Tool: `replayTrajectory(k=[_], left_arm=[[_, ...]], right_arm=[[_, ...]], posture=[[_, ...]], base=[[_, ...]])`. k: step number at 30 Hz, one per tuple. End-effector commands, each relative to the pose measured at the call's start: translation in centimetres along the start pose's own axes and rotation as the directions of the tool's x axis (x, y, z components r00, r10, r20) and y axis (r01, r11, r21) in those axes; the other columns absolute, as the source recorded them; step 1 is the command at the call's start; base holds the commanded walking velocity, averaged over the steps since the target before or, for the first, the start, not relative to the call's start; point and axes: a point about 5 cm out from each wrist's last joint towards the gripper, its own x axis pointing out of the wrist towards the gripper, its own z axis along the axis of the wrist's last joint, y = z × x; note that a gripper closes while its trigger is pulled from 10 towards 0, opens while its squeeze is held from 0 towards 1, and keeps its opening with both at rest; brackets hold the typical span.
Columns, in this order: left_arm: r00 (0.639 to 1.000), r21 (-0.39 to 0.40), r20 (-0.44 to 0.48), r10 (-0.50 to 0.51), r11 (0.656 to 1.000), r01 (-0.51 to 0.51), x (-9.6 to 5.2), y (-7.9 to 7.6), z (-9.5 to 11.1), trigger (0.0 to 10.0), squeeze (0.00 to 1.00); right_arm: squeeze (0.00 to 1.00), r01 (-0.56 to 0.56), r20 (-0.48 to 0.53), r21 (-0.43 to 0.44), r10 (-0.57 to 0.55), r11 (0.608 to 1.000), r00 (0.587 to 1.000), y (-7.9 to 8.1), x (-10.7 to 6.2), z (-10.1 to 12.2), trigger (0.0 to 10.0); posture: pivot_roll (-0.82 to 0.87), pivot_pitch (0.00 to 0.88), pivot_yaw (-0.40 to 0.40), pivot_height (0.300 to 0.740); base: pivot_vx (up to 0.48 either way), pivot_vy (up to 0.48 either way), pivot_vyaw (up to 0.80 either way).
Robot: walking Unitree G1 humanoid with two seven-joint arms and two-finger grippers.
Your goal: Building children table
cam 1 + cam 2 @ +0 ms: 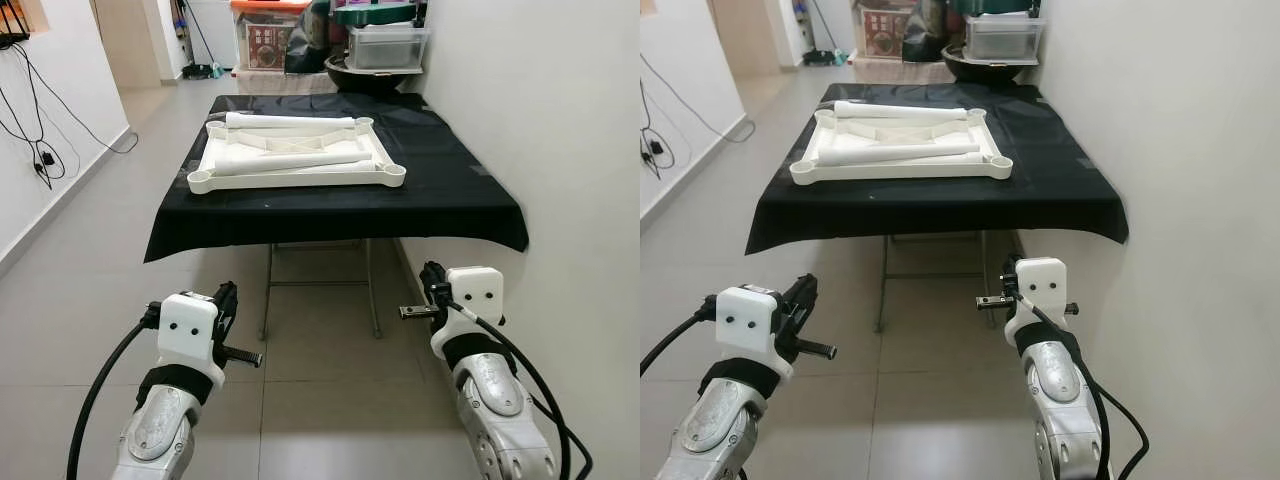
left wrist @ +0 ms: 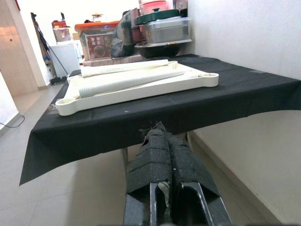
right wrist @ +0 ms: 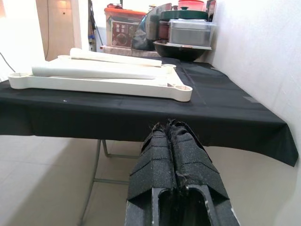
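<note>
I see a matt black cloth (image 1: 440,190) draped over the table, a smooth cream plastic tabletop frame (image 1: 297,178) with matching legs (image 1: 290,162), glossy grey floor tiles (image 1: 300,400), and rough black padding on both jaws.

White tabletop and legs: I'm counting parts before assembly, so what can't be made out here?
- White tabletop: its top face is hidden against the black cloth.
- Legs: some may lie hidden behind the tabletop's rim; the total is uncertain.
- Screws or fittings: too small to tell.
- Folding stand: mostly covered by the cloth.
</note>
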Motion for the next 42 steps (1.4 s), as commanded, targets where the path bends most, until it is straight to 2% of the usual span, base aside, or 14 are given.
replayTrajectory(k=[1,12,32,36,42], left_arm=[[1.0,-0.005,-0.003,0.003,1.0,-0.003,0.06,-0.03,-0.24,10.0,0.0],[1.0,-0.03,-0.023,0.01,0.999,-0.01,0.06,0.19,-0.42,10.0,0.0],[1.0,-0.037,-0.015,-0.002,0.999,0.001,0.4,0.17,-0.31,10.0,0.0],[1.0,-0.034,0.023,0.022,0.999,-0.021,0.4,0.6,0.17,10.0,0.0],[0.999,-0.055,0.016,0.039,0.998,-0.038,0.51,0.69,0.06,10.0,0.0]], right_arm=[[0.0,0.003,-0.018,0.002,-0.003,1.0,1.0,-0.14,0.14,-0.35,10.0],[0.0,0.01,-0.026,0.004,-0.01,1.0,1.0,-0.41,0.33,-0.54,10.0],[0.0,0.024,-0.044,0.017,-0.023,1.0,0.999,-0.48,0.62,-0.72,10.0],[0.0,0.024,-0.05,0.02,-0.023,1.0,0.999,-0.42,0.73,-0.73,10.0],[0.0,0.019,-0.048,0.018,-0.018,1.0,0.999,-0.37,0.84,-0.62,10.0]], posture=[[0.03,0.0,-0.034,0.74],[0.04,0.0,-0.037,0.74],[0.04,0.0,-0.033,0.74],[0.05,0.0,-0.037,0.74],[0.04,0.0,-0.036,0.74]], base=[[0.0,0.0,0.0],[0.0,0.054,0.0],[0.0,0.48,0.0],[0.0,0.0,0.0],[0.0,0.0,0.0]])
